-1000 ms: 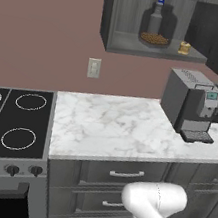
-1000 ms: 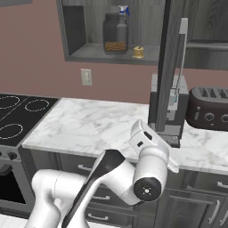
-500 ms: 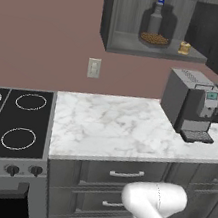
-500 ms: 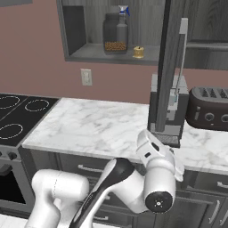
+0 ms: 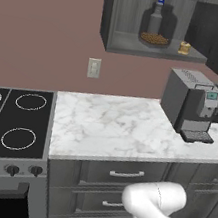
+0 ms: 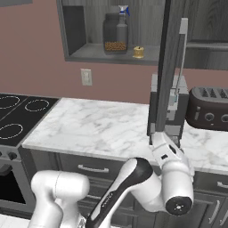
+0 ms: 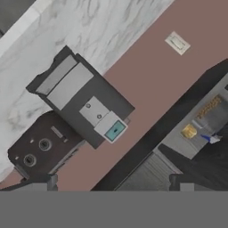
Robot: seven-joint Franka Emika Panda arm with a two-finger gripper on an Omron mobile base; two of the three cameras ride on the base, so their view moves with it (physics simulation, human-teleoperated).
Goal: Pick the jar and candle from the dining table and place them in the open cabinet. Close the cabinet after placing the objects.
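The jar stands on the shelf of the open cabinet, its tan contents showing low in the glass. The small gold candle sits to its right, near the shelf's front edge. In the hand view the candle and the jar's contents lie at the right. My gripper is open with nothing between its fingertips, held in front of the counter below the cabinet. The cabinet door stands swung out. The dining table is out of view.
A spray bottle stands behind the jar. A coffee machine and a toaster sit on the marble counter. A stove is at the left, dark drawers are below, and a wall outlet is above.
My hand has shifted right and a little lower in the right base view, under the open door's edge. Jar, candle and door have not moved.
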